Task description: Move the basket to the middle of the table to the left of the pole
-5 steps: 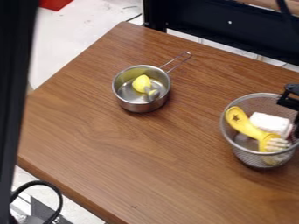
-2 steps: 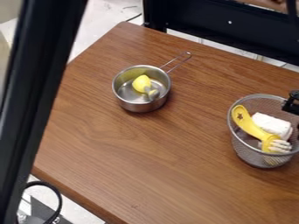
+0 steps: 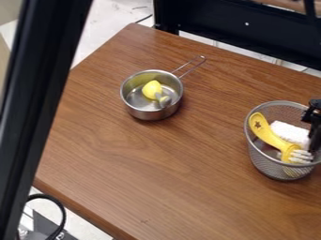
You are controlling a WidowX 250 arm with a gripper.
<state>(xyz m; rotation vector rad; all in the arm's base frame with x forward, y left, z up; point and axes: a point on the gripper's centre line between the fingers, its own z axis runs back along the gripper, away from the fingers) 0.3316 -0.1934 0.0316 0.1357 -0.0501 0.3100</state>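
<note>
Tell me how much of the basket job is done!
Reaching the basket looks done: the gripper is at its right side in the picture. Whether it's in hand, I can't tell. Moving it to the middle of the table seems left, because it's by the picture's right edge, well right of the pot.

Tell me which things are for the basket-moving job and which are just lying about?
For the job:
- basket
- table, to put it on
- gripper, at the basket

Just lying about:
- pot
- yellow thing in the pot
- brush and white thing, both in the basket
</note>
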